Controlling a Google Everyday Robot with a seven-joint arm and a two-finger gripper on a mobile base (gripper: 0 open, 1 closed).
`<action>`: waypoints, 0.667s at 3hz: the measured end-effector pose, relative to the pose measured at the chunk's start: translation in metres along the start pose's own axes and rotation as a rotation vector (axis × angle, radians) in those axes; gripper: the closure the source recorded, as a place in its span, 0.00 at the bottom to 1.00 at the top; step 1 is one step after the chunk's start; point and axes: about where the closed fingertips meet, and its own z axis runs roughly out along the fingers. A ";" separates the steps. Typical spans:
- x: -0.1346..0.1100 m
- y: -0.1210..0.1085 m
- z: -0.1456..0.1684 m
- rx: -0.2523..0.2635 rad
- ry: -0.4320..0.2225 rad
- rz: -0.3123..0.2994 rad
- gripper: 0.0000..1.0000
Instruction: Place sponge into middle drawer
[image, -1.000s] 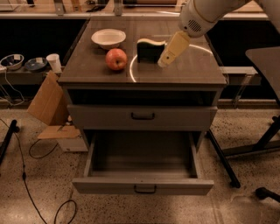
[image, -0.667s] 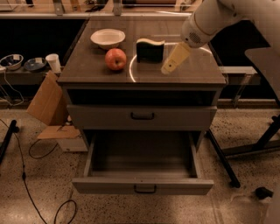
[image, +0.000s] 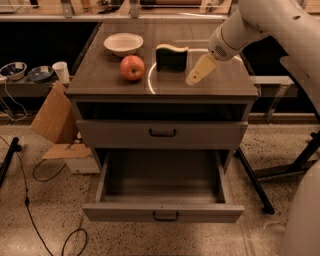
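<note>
Over the bench (image: 100, 77), my jaws' gap is hidden, I cannot tell; sponge (image: 171, 57) stands just beside them, untouched.

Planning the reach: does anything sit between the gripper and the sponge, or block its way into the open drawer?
Nothing visible. The gripper hangs close beside the sponge; the apple lies on the sponge's other side. The middle drawer stands open below.

Robot lab, terrazzo floor (image: 280, 200), loose cables (image: 27, 200), cardboard (image: 52, 115), grey cabinet (image: 225, 134), arm (image: 260, 22) w/ end effector (image: 200, 71) over its top.
</note>
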 end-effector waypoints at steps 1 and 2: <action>-0.008 -0.010 0.015 0.018 0.002 0.042 0.00; -0.019 -0.009 0.033 0.008 -0.014 0.082 0.00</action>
